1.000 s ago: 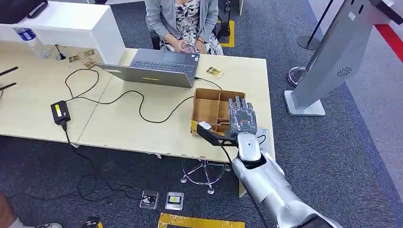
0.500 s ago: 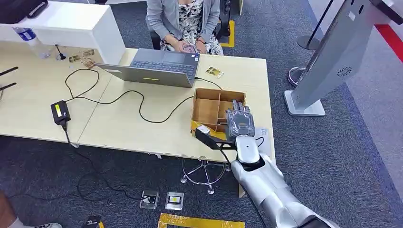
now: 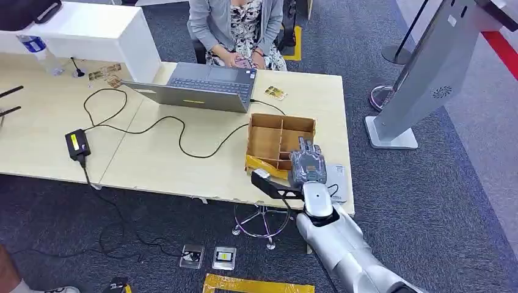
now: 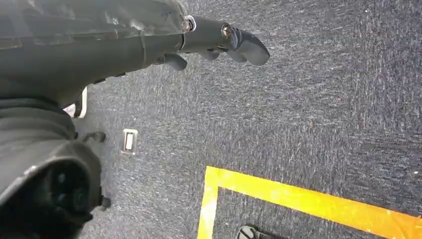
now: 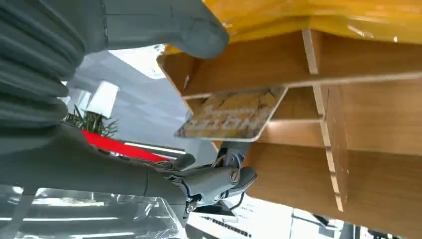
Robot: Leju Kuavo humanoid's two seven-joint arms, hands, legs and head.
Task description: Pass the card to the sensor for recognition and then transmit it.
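Drawn back toward the table [image 3: 183, 165] edge, the right robot hand [image 3: 307, 163] is open around the card [image 5: 234, 115] beside the cardboard box [image 3: 275, 137]; the left robot hand [image 4: 219, 42] hangs empty, fingers loosely curled.

Brown divided box [image 3: 275, 137], gold-patterned card [image 5: 234, 115], grey hand [image 3: 307, 163].

cardboard box [image 3: 273, 139]: brown, matt, with thin raw-edged dividers. card [image 5: 234, 115]: smooth, slightly glossy, gold-brown print. right hand [image 3: 307, 162]: grey ribbed cover, matt, with darker plastic-looking fingers [image 5: 219, 178]. right arm [image 3: 342, 238]: silver shell, smooth, polished sheen. table [image 3: 153, 159]: pale wood-look top, smooth, matt. carpet [image 4: 318, 99]: dark grey, rough pile. floor tape [image 4: 298, 196]: yellow, smooth. laptop [image 3: 198, 85]: grey, matt, metal-looking.
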